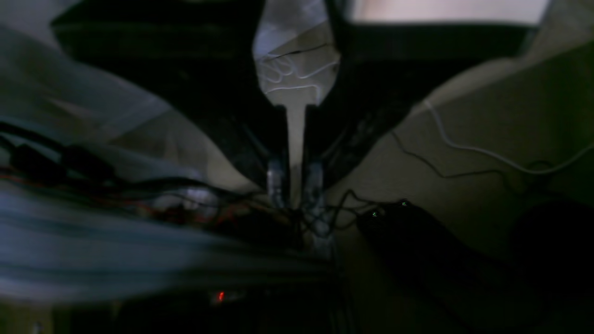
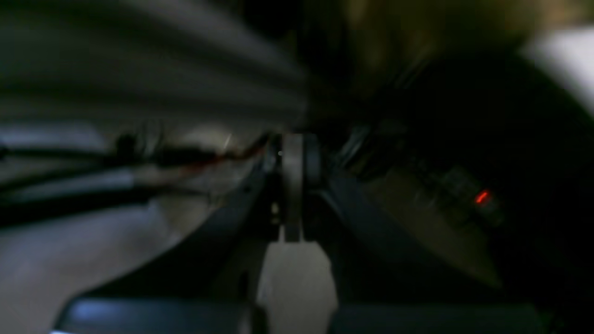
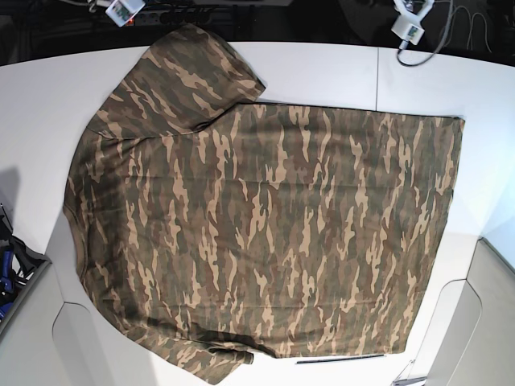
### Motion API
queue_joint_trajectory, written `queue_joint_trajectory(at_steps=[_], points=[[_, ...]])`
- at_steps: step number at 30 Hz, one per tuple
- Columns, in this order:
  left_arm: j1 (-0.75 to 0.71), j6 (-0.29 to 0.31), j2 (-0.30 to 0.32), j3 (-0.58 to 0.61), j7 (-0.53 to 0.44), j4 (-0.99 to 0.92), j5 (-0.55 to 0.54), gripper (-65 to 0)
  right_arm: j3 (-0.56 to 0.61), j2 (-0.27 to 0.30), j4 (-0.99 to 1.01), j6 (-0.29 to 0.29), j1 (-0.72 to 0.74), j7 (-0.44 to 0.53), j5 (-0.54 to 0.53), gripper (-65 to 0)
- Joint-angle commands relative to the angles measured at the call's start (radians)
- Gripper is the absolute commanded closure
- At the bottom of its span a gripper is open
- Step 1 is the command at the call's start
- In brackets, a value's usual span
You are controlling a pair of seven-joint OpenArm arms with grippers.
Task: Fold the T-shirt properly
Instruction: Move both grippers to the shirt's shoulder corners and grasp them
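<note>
Flat | T-shirt (image 3: 265,233) spread on table (image 3: 322,68) | no legible writing | right gripper pressed together, left slightly open

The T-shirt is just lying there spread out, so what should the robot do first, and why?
Probably bring one arm down to the sleeve at the table's far edge. The T-shirt lies flat and unfolded, and no arm appears over it in the base view.
</note>
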State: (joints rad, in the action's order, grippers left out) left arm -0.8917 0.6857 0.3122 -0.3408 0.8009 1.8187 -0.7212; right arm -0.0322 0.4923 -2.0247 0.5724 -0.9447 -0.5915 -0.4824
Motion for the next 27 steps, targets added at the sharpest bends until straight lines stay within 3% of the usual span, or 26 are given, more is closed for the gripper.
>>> queue_joint_trajectory(at_steps=[1, 3, 6, 9, 11, 15, 18, 22, 27], points=[[-0.014, 0.012, 0.006, -0.031, 0.007, 0.026, -0.031, -9.4, -0.024, 0.002, -0.034, 0.007, -0.008, 0.01, -0.031, 0.0], [-0.014, 0.012, 0.006, -0.081, 0.02, 0.045, -0.07, -15.1, -0.07, 0.003, -0.065, -0.001, 0.002, 0.01, -0.058, -1.0], [-0.011, 0.012, 0.006, -0.151, 0.019, 0.055, -0.124, -22.3, -0.133, 0.002, -0.08, -0.026, 0.032, 0.01, -0.061, -10.5], [-0.003, 0.012, 0.006, -0.21, 0.019, 0.055, -0.179, -23.3, -0.182, 0.003, -0.079, -0.089, 0.071, 0.006, -0.06, -22.5], [-0.003, 0.012, 0.006, -0.24, 0.018, 0.055, -0.206, -23.3, -0.209, 0.003, -0.079, -0.136, 0.094, 0.003, -0.06, -26.6], [-0.003, 0.012, 0.006, -0.269, 0.01, 0.055, -0.219, -23.4, -0.232, 0.003, -0.074, -0.204, 0.146, -0.062, -0.051, -27.4], [-0.003, 0.012, 0.006, -0.269, 0.006, 0.055, -0.219, -27.9, -0.232, 0.003, -0.044, -0.23, 0.176, -0.08, -0.049, -27.6], [-0.003, 0.012, 0.006, -0.269, -0.006, 0.055, -0.217, -31.2, -0.232, -0.003, 0.009, -0.237, 0.207, -0.08, -0.056, -34.7], [-0.003, 0.012, 0.006, -0.269, -0.038, 0.054, -0.217, -31.2, -0.232, -0.073, 0.081, -0.229, 0.245, -0.102, -0.061, -34.8]])
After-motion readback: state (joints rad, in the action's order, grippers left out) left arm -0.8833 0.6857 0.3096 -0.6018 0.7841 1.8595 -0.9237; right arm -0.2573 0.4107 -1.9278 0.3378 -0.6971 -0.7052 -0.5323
